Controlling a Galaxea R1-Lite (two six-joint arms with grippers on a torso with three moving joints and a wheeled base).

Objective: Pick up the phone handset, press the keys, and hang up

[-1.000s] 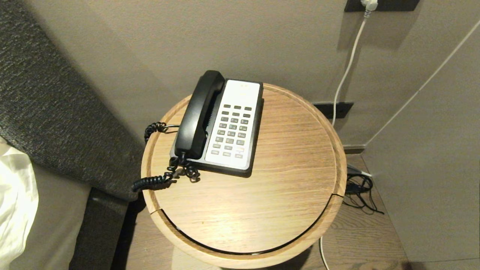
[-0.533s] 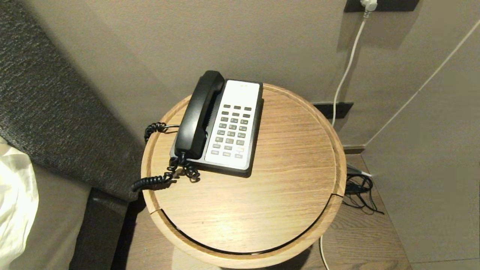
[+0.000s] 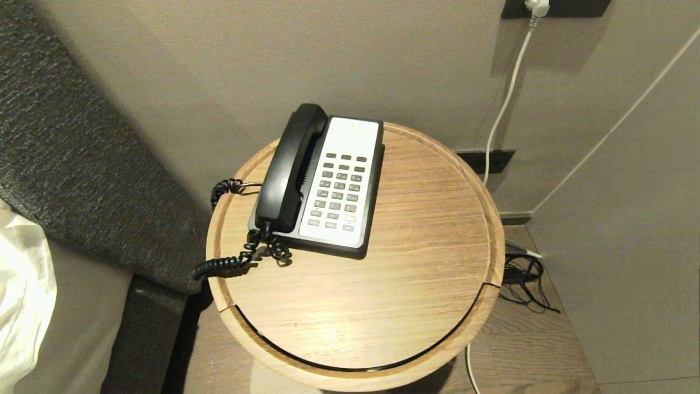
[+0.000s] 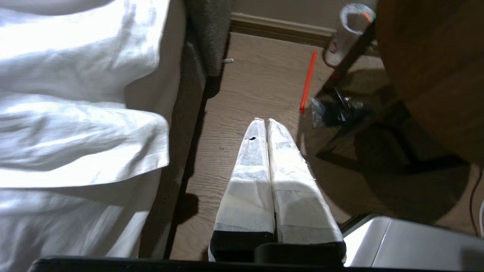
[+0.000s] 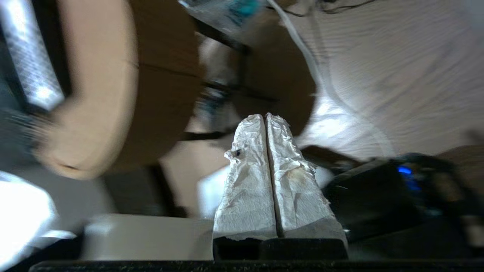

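Note:
The black phone handset (image 3: 289, 169) lies in its cradle on the left side of the phone base (image 3: 322, 189), on a round wooden table (image 3: 415, 262). Its black coiled cord (image 3: 229, 257) hangs over the table's left rim. The keys (image 3: 339, 191) sit in the white faceplate beside it. Neither gripper shows in the head view. My left gripper (image 4: 263, 120) is shut and empty, low over the floor beside the bed. My right gripper (image 5: 264, 115) is shut and empty, below the table's edge.
A dark upholstered headboard (image 3: 82, 153) and white bedding (image 3: 22, 295) stand left of the table. A wall is close behind it. A white cable (image 3: 506, 104) runs down the wall behind the table, and tangled black wires (image 3: 525, 279) lie apart from it on the floor at the right.
The phone and table have not moved. A dark shape at the bottom right edge of the head view one second ago has gone out of view.

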